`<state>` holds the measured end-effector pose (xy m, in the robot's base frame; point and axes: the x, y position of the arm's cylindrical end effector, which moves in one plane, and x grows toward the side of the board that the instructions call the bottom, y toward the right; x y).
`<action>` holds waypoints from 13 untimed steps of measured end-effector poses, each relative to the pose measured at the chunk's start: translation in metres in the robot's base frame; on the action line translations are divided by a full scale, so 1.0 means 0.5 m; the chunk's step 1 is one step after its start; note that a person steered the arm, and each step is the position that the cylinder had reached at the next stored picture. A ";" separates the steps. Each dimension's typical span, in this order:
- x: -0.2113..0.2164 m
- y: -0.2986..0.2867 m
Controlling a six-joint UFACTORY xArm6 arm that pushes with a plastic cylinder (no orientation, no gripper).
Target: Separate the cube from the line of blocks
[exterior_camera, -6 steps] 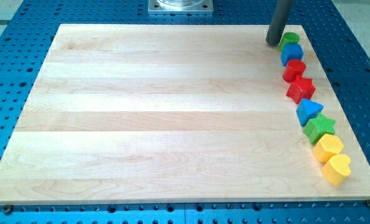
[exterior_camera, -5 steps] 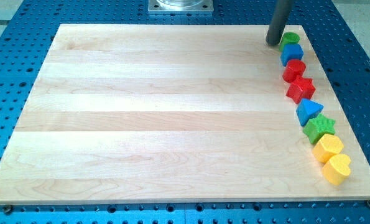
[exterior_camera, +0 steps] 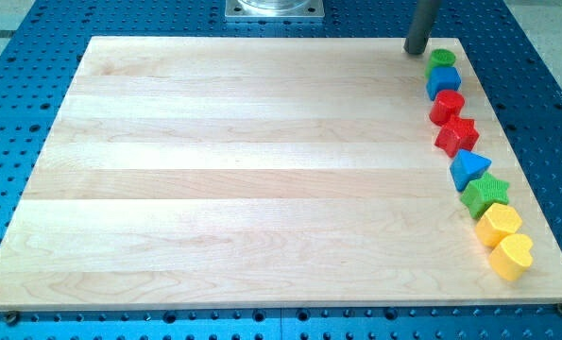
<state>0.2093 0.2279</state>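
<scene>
A line of blocks runs down the view's right edge of the wooden board [exterior_camera: 243,170]. From the top: a green cylinder [exterior_camera: 441,59], the blue cube [exterior_camera: 443,81], a red block [exterior_camera: 447,106], a red star [exterior_camera: 457,136], a blue triangle [exterior_camera: 468,168], a green star [exterior_camera: 485,194], a yellow hexagon [exterior_camera: 499,224] and a yellow heart [exterior_camera: 513,255]. My tip [exterior_camera: 417,50] is at the board's top edge, just left of and slightly above the green cylinder, apart from it. It is up and to the left of the blue cube.
The board lies on a blue perforated table [exterior_camera: 35,57]. A metal base plate [exterior_camera: 275,9] sits at the view's top centre, beyond the board's top edge.
My tip has moved a little toward the view's top, away from the green cylinder and blue cube. No block has moved.
</scene>
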 end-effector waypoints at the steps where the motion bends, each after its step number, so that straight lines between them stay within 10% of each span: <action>1: 0.017 0.076; 3: 0.215 0.163; 13: 0.136 -0.165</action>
<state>0.2772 0.1453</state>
